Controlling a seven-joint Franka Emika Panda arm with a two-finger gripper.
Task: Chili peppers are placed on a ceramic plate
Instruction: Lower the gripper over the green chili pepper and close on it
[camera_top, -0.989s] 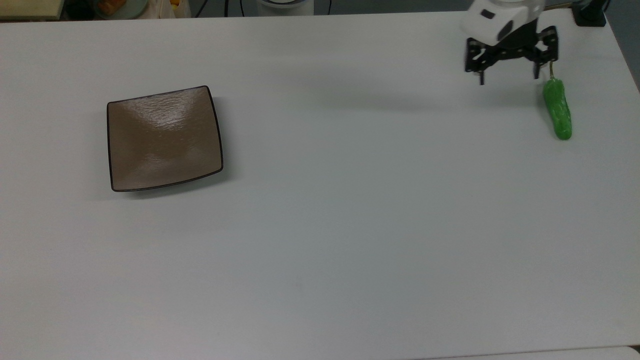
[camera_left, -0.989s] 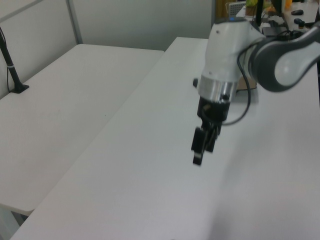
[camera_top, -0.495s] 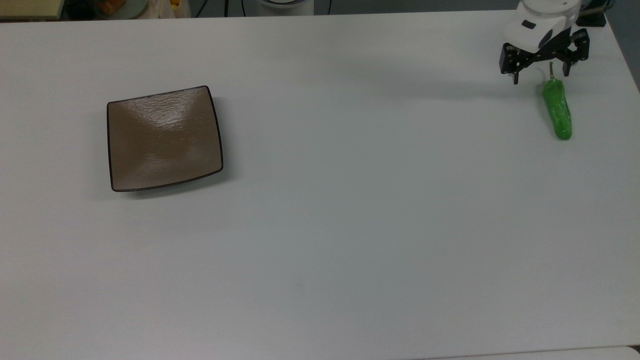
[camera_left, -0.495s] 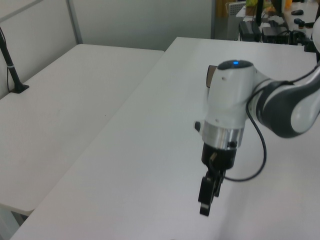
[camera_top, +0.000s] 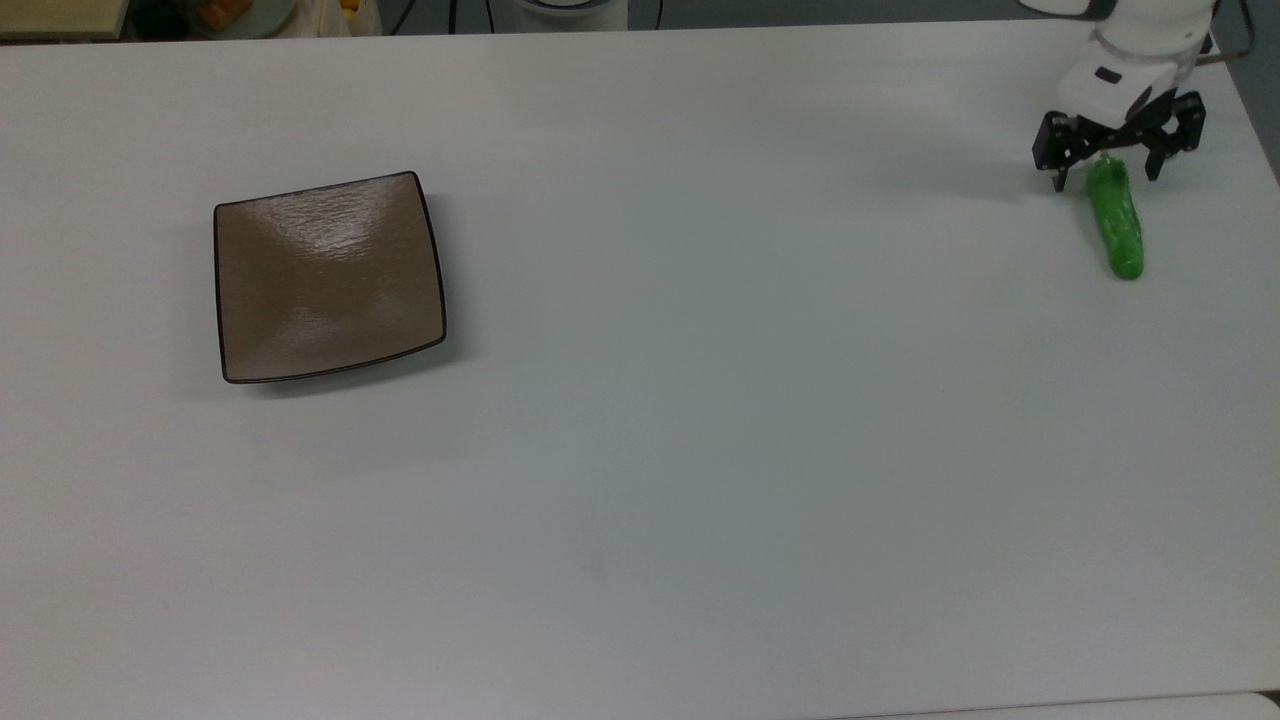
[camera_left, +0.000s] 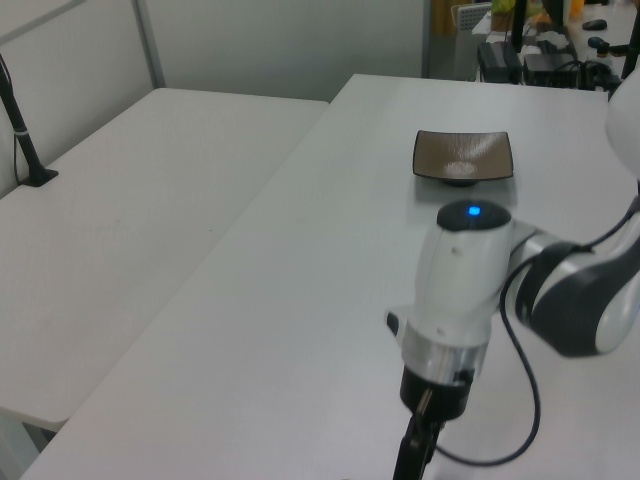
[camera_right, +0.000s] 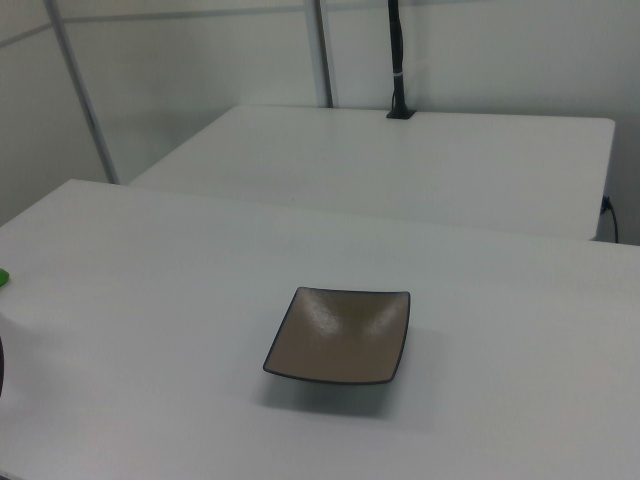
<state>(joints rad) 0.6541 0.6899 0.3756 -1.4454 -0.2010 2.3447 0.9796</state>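
On table (camera_top: 640, 500): one pepper (camera_top: 1117, 225), one plate (camera_top: 325, 275).

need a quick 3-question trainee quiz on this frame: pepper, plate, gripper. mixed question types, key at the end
1. True or false: the chili pepper lies on the ceramic plate.
2. In the top view, the gripper is: A) over the plate B) straddling the pepper's stem end C) at the table's near edge.
3. Fill in: the gripper's fingers are ___.

Key: 1 false, it lies on the table far to the top view's right; 2 B; 3 open.
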